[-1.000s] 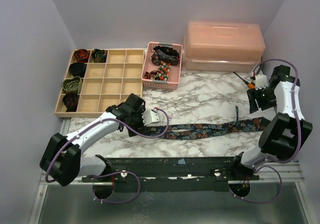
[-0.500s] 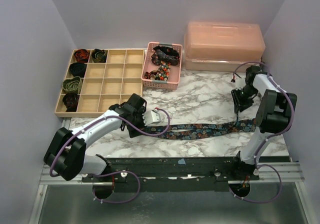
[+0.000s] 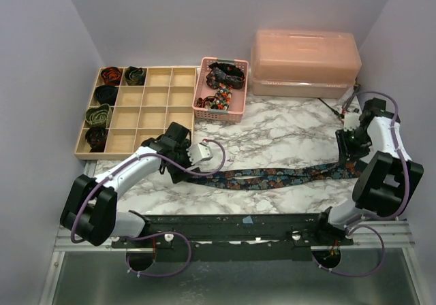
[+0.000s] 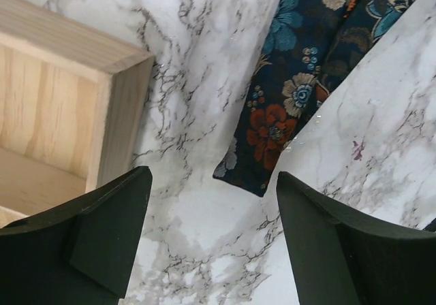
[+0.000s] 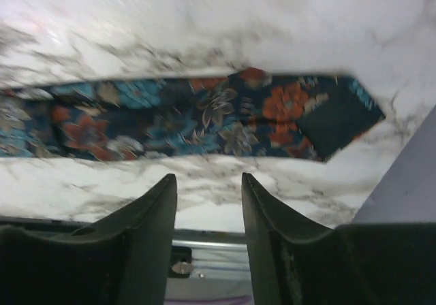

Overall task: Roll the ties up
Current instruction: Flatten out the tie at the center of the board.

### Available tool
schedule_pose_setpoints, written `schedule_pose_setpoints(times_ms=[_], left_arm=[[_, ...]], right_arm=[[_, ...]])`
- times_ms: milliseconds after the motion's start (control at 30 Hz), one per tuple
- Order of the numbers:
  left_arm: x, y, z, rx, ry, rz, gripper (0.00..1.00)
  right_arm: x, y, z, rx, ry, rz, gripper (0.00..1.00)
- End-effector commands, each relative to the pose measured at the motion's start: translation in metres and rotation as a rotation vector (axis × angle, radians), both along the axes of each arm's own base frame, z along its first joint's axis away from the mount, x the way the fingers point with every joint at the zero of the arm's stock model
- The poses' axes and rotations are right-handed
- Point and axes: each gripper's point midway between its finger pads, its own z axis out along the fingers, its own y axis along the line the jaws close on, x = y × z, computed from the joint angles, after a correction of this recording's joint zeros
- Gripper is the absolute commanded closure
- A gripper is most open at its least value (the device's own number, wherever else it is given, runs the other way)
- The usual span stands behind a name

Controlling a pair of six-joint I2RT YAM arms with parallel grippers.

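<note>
step in hand: looks to me like the start of a roll on the floral tie (image 3: pixel 286 177), with nothing pinched yet
where the tie is: flat and stretched left to right across the marble table (image 3: pixel 286 135), close to the near edge. The folded end (image 4: pixel 248 175) is near the corner of the wooden organizer tray (image 3: pixel 129 152) but not touching it, and the wide pointed end (image 5: pixel 334 121) is over on the right
how I'd do it: come straight down on the folded end and pinch only the last bit of fabric. Fold it over itself tight before turning, because a loose first wrap gives a floppy coil. I'd have the right side pin or lightly tension the wide end so the strip stays straight
left jaws: the left gripper (image 4: pixel 212 182) is spread wide and empty, hanging above the table with the folded end between its fingers, not touching it as far as I can tell
right jaws: the right gripper (image 5: pixel 208 179) is about half parted with nothing in the gap. It's above the wide end, a bit to the near side
watch out: that tray corner is just beside the left finger, easy to clip
rest of the job: five coiled ties (image 3: pixel 97 114) sit in the tray's left cells, and more unrolled ones are piled in the pink basket (image 3: pixel 216 115)
</note>
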Motion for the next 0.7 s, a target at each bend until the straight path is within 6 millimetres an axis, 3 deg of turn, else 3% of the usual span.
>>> schedule_pose_setpoints(times_ms=[0,167,300,533,667], left_arm=[[0.002,-0.005,0.018,-0.089,0.003,-0.018,0.22],[-0.001,-0.019,0.031,-0.161,-0.003,-0.098,0.25],[-0.005,-0.030,0.033,-0.190,0.053,-0.151,0.26],[-0.012,-0.023,0.003,-0.072,0.104,-0.209,0.27],[-0.010,-0.011,-0.010,0.015,0.126,-0.185,0.41]], right_arm=[[-0.033,-0.021,-0.019,0.012,0.113,-0.030,0.54],[-0.021,-0.027,-0.023,0.020,0.091,-0.052,0.57],[-0.016,-0.018,-0.027,0.085,0.092,-0.069,0.53],[-0.017,-0.016,-0.056,0.115,0.137,-0.079,0.53],[-0.026,-0.016,-0.074,0.111,0.184,-0.071,0.54]])
